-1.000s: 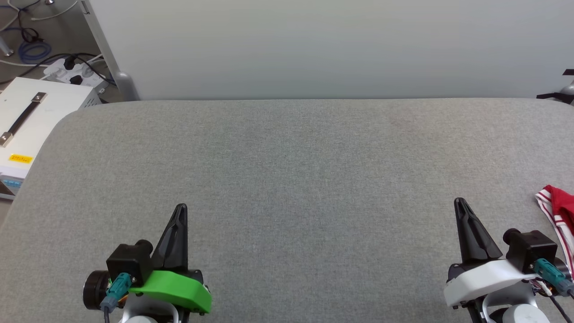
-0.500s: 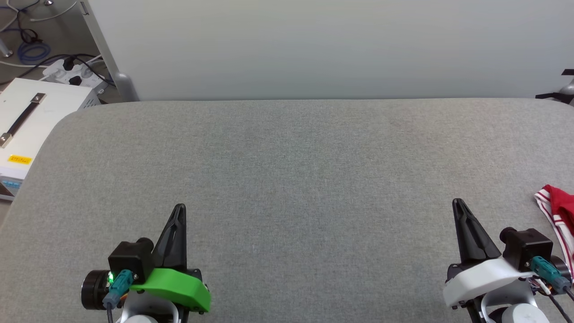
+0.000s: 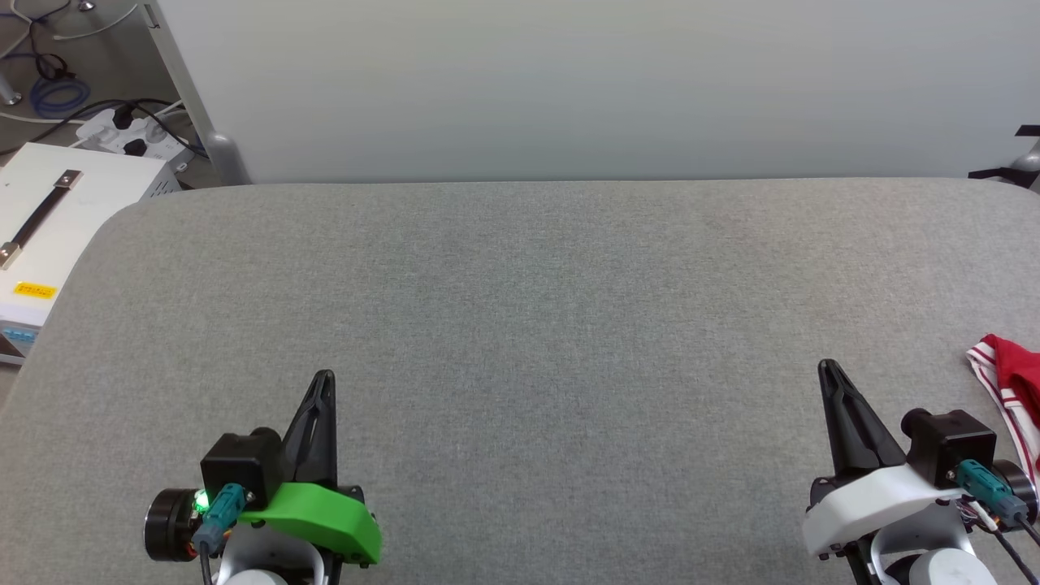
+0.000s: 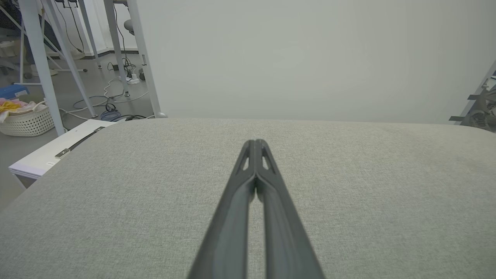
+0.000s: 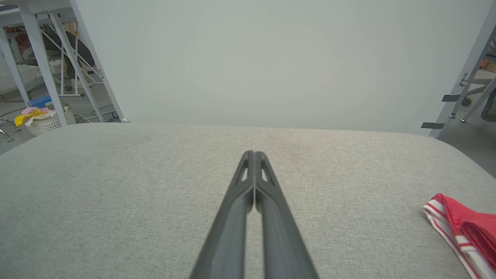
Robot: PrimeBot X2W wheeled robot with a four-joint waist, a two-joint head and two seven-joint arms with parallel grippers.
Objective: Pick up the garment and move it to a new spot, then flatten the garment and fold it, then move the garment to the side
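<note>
**Garment bunched at right edge of bench, both hands closed and holding nothing**

Garment [image 3: 1010, 380] lies crumpled on the bench [image 3: 536, 309] at its right edge, toward the near-right corner; only part is in frame, the rest is cut off; red cloth sits on top with red-and-white striped trim along the inner side; the visible long axis runs far-to-near, roughly parallel to the right edge; the rounded far end points at the far edge; no lettering or number can be seen, and front or back up cannot be told.

Right hand [image 3: 827, 366] is over the near edge toward the right, just beside the garment but apart from it; fingers pressed together, gripping nothing, tips pointing at the far edge; left hand [image 3: 322, 376] is over the near edge toward the left, fingers also pressed together, gripping nothing, same heading; the hands are well apart.

The middle, the far edge and the whole left half of the bench are bare grey fabric, flat, with rounded corners.

A pale plain wall panel [image 3: 569, 81] stands behind the far edge; beyond the far-left corner are a white box with a black strap handle [image 3: 49, 219], a power strip [image 3: 134, 130] and cables on the floor; left wrist view shows grey frame legs [image 4: 38, 66] and a white basket of laundry [image 4: 25, 121].
</note>
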